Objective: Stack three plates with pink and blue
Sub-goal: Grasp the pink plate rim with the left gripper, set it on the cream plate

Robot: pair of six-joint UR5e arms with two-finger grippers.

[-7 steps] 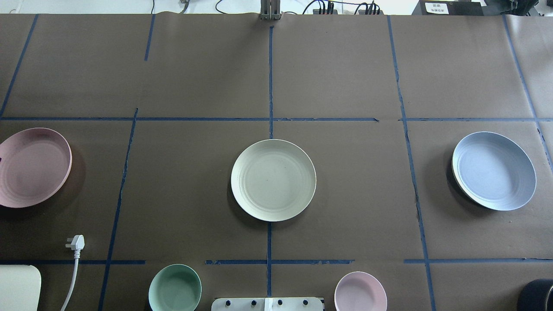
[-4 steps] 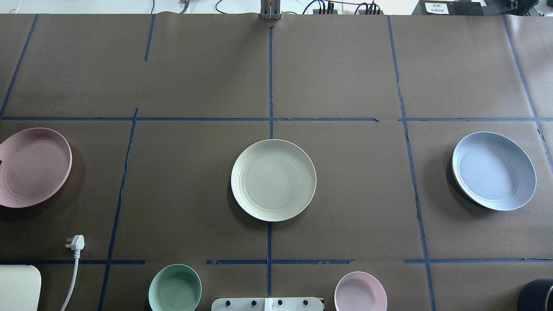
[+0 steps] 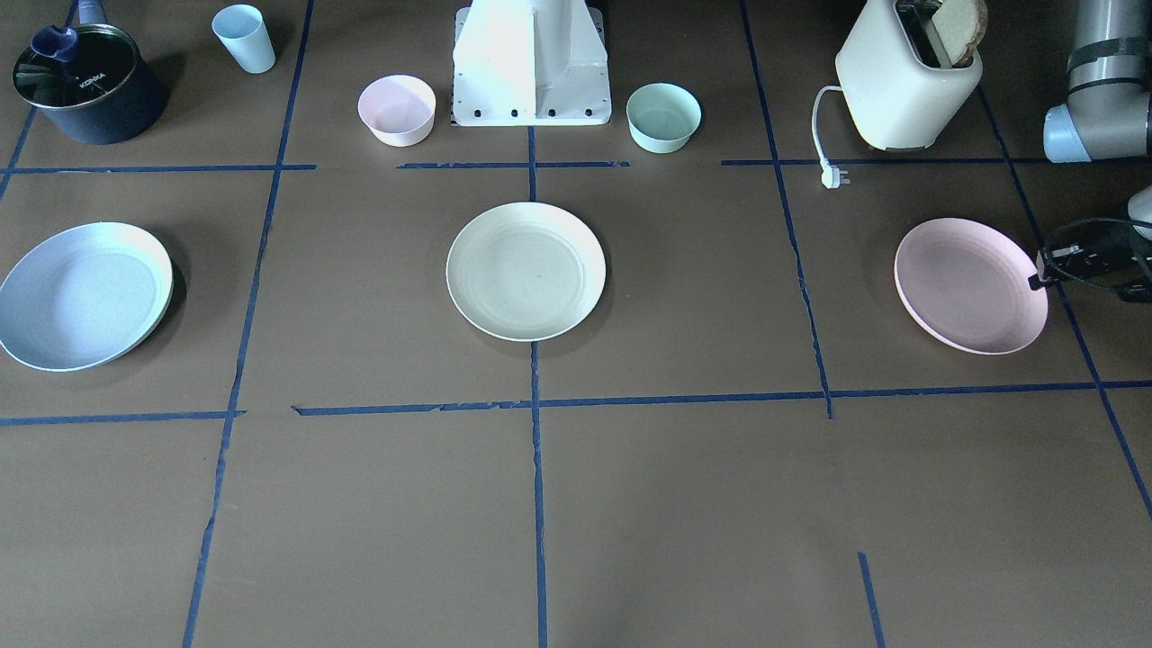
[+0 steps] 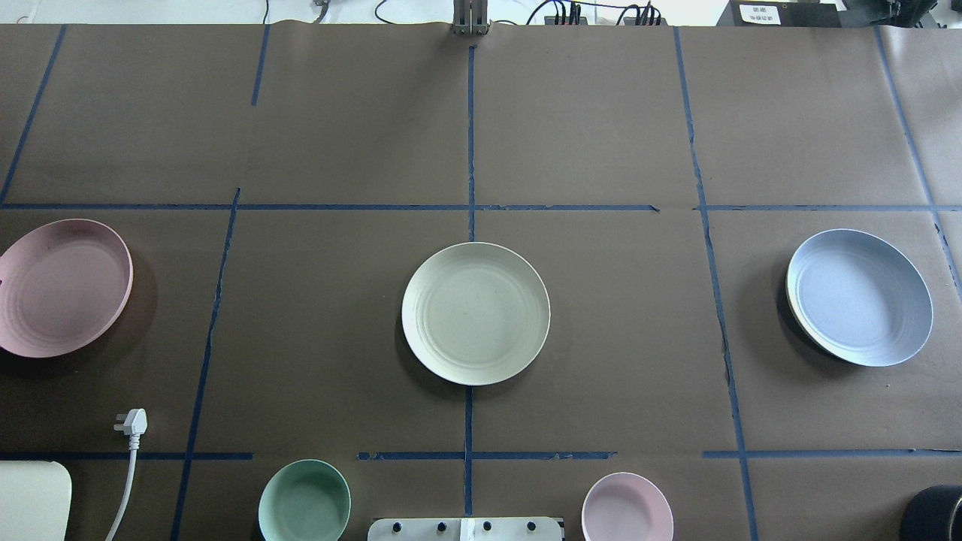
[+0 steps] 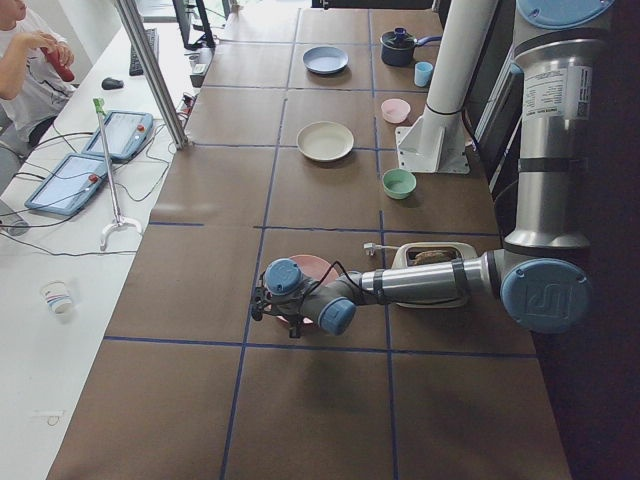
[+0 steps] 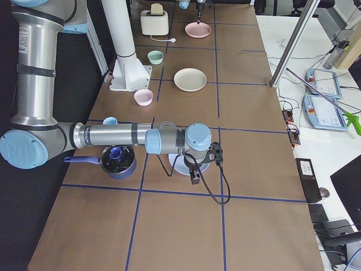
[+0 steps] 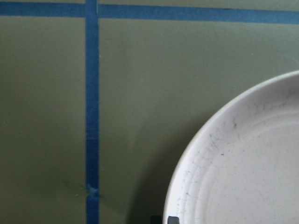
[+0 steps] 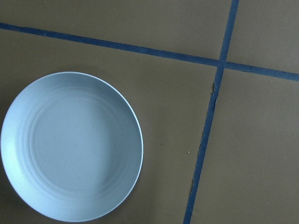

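Observation:
The cream-white plate lies flat at the table's middle. The pink plate is at the table's left end and also shows in the front view. My left gripper is at its outer rim, shut on it, and a dark fingertip shows at the rim in the left wrist view. A wide shadow lies under the plate. The blue plate is at the right end. The right wrist view shows it whole from above. My right gripper shows only in the right side view; I cannot tell whether it is open or closed.
A toaster with its loose plug stands nearer the robot than the pink plate. A mint bowl and a small pink bowl flank the robot base. A dark pot and a pale blue cup stand nearer the robot than the blue plate.
The pink plate has shifted a little to the right and away from the robot, and its shadow has widened. The cream and blue plates have not moved.

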